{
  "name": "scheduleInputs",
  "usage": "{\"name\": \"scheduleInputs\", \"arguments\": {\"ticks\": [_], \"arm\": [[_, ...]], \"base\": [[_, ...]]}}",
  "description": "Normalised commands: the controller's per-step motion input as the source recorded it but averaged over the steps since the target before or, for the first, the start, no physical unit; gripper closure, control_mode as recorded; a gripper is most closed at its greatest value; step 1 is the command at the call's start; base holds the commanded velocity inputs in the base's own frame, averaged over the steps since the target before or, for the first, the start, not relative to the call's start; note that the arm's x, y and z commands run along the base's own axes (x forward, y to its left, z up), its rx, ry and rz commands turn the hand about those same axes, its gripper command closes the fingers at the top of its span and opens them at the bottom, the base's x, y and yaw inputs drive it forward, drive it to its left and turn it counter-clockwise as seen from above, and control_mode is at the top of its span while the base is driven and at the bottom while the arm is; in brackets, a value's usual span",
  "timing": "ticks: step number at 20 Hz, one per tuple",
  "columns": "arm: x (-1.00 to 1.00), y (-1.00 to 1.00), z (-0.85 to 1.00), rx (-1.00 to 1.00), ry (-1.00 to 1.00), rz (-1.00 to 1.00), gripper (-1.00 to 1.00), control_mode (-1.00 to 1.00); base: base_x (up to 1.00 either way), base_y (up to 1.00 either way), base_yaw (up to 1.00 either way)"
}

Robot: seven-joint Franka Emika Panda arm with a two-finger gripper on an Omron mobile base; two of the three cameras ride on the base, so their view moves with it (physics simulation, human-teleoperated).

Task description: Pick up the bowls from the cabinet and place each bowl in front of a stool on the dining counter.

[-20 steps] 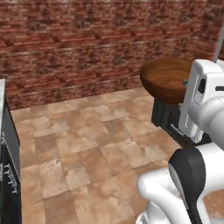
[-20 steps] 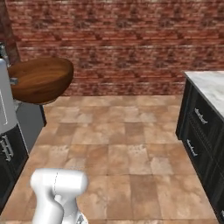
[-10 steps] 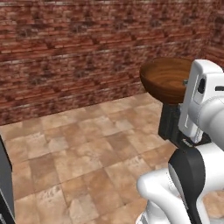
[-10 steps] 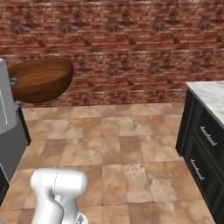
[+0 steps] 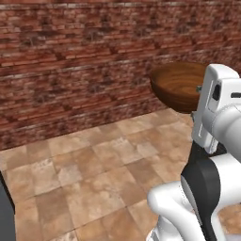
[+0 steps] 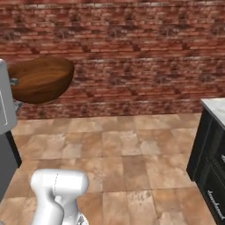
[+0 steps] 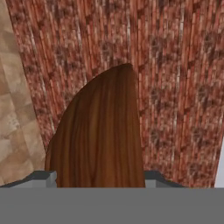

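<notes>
bowl: the deeper reddish-brown wooden bowl is up in the air at the end of the arm, well above the floor, nothing under it. glossy w/ visible grain, tilted a bit in both base views. from the right base cam it's at far left, mouth facing up and a little toward the cam.

gripper: the hand itself is mostly tucked behind the white arm in the left base cam, so going by the hand cam. gripper sits at the bottom there, one grey fingertip left of the bowl and the other on the right, w/ the wood rising straight up between them. so jaws are spread fairly wide and clamped on the bowl, prob across the rim/wall. can't tell the exact contact spot tho, too close up.

backdrop: red brick wall across the whole back in both base cams, also behind the bowl in the hand cam.

floor: tan/brown stone tiles, bare patch in front of the robot.

right side: black base cabinet w/ a short silver handle low down and a bit of white marble top on it, well apart from the bowl.

left side: sliver of smth dark at the bottom left edge in the left base cam, can't tell what.
</notes>
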Motion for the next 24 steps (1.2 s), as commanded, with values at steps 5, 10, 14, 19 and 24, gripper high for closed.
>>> {"name": "scheduleInputs", "arguments": {"ticks": [5,10,14,19,24], "arm": [[0.0,0.0,0.0,0.0,0.0,0.0,1.0,1.0],[0.0,0.0,0.0,0.0,0.0,0.0,1.0,1.0],[0.0,0.0,0.0,0.0,0.0,0.0,1.0,1.0],[0.0,0.0,0.0,0.0,0.0,0.0,1.0,1.0],[0.0,0.0,0.0,0.0,0.0,0.0,1.0,1.0]], "base": [[1.0,0.0,0.0],[1.0,0.0,0.0],[1.0,-0.29,0.0],[1.0,-0.4,0.0],[1.0,-0.2,0.0]]}}
